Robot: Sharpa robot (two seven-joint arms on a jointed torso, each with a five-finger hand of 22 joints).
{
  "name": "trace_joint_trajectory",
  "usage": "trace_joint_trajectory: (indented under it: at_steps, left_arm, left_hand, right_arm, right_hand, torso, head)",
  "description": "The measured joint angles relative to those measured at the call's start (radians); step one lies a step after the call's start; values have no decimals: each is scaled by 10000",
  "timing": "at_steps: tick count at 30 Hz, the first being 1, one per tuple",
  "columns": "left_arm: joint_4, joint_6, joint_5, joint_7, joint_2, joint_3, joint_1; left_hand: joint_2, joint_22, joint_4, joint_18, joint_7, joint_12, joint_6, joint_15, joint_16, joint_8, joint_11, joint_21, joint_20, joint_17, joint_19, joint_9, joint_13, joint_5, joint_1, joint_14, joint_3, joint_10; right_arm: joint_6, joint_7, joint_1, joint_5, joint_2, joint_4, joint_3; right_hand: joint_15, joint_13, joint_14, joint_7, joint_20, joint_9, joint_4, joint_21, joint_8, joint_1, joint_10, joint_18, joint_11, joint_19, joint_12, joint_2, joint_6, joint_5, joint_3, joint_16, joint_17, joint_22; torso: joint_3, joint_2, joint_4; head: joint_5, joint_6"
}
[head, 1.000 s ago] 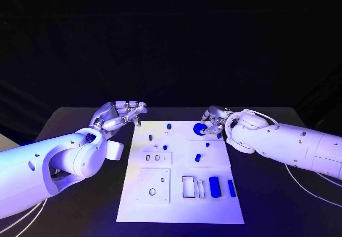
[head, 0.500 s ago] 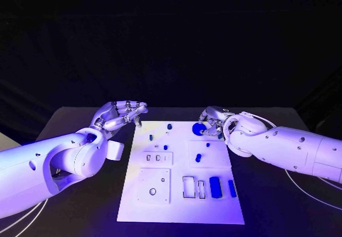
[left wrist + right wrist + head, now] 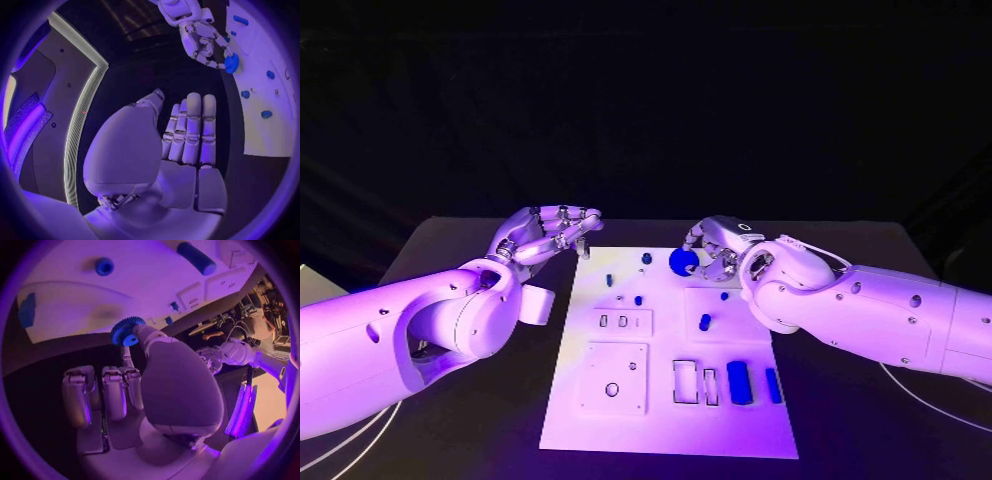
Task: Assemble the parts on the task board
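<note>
Toward the upper middle of the head frame, my right hand [image 3: 714, 250] is pinching a small blue gear [image 3: 682, 262] over the far edge of the task board [image 3: 669, 430]. It is looking light, rigid and toothed (the rim should grip well, I am judging), so I am holding it by that rim. My left hand [image 3: 548, 232] is hanging curled and holding nothing, left of the board, leaving open room.
</note>
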Motion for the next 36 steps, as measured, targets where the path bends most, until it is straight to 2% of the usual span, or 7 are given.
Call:
trace_joint_trajectory:
  at_steps: [6, 15, 21, 27, 36]
  left_arm:
    - [-10, 4, 0, -12, 18, 0, 0]
    - [-27, 9, -5, -29, 77, -1, 0]
    - [-30, 15, -6, -36, 97, -1, 3]
    - [-37, 20, -6, -43, 118, -1, 1]
    - [-48, 29, -6, -50, 138, -1, 1]
  left_hand:
    - [0, 14, -28, 0, 0, 0, 0, 0, 0, 0, 0, 0, -26, 0, -25, -1, 0, 0, 0, 0, 28, 0]
    - [0, 13, -28, 0, 0, 0, 0, 0, -3, 0, 0, 0, -37, 0, -37, -2, 0, 0, 0, 0, 27, 0]
    - [0, 13, -28, 0, 0, 0, 0, 0, -3, 0, 0, 0, -36, 0, -36, -2, 0, 0, 0, 0, 28, 0]
    - [0, 12, -28, 0, 0, 0, 0, 0, -3, 0, 0, 0, -37, 0, -36, -2, 0, 0, 0, 0, 27, 0]
    - [0, 20, -28, 0, 0, 0, 0, 0, 34, 0, 4, 44, -36, 0, -36, -1, 0, 0, 0, 0, 27, -43]
  right_arm:
    - [-111, -66, -30, -225, 502, 13, -18]
    - [-160, -142, -195, -441, 1416, -672, -95]
    - [-161, -158, -285, -505, 1769, -1103, -124]
    - [-161, -170, -342, -548, 2053, -1460, -131]
    - [-157, -200, -381, -567, 2327, -1830, -141]
  right_hand:
    - [1, 0, 0, 0, 0, 0, -23, 0, 8, -103, 0, -1, 0, 0, 0, -3, 0, -65, 26, 0, -1, -1]
    - [2, -1, 0, 0, 1, 0, -23, 0, 8, -117, 0, 0, 1, 0, 0, -17, 1, -88, 26, 0, -2, -2]
    - [2, -1, 1, 0, 1, 1, -23, 0, 7, -143, -1, -1, 1, 0, 0, -43, 1, -148, 26, 0, -3, -3]
    - [2, -2, 1, -1, 1, 28, 6, 0, 5, -185, -1, -1, 1, 0, 0, -82, 5, -204, 54, 0, -3, -4]
    - [3, -1, 1, 23, 2, 28, 6, 0, -53, -247, -1, -1, 2, 0, 0, -64, 77, -262, 54, 0, -4, -5]
  torso:
    - [3, 19, 12]
    - [4, 36, 35]
    - [-1, 54, 63]
    - [-25, 75, 102]
    - [-38, 78, 106]
  head:
    - [2, -5]
    - [-2, -15]
    - [1, 8]
    - [-31, 23]
    - [12, 20]
